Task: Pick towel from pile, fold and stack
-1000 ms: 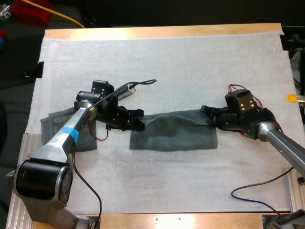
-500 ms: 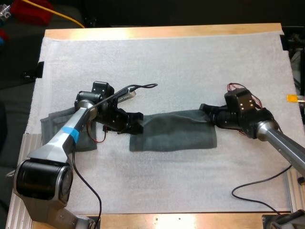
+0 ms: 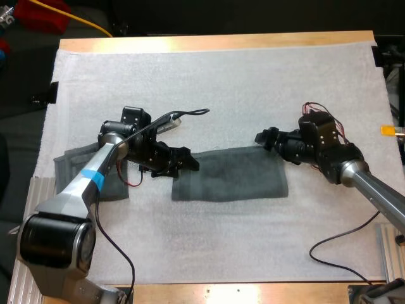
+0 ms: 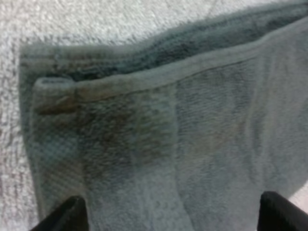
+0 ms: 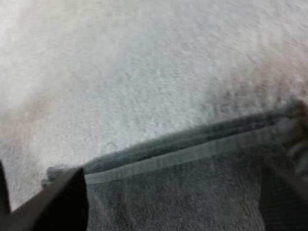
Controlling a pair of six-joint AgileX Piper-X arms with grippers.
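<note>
- Grey-green towel (image 3: 231, 176), folded into a flat rectangle, lies in the middle of the white mat (image 3: 221, 82).
- Your left gripper (image 3: 187, 161) is at the towel's left end. Its fingers (image 4: 62, 216) stand wide apart above the layered corner, gripping nothing.
- Your right gripper (image 3: 266, 137) is at the towel's far right corner, fingers (image 5: 57, 202) spread wide over the hemmed edge, holding nothing.
- A second dark towel (image 3: 69, 166) lies at the mat's left edge, partly under your left arm.
- Wooden table (image 3: 215, 42) borders the mat.
</note>
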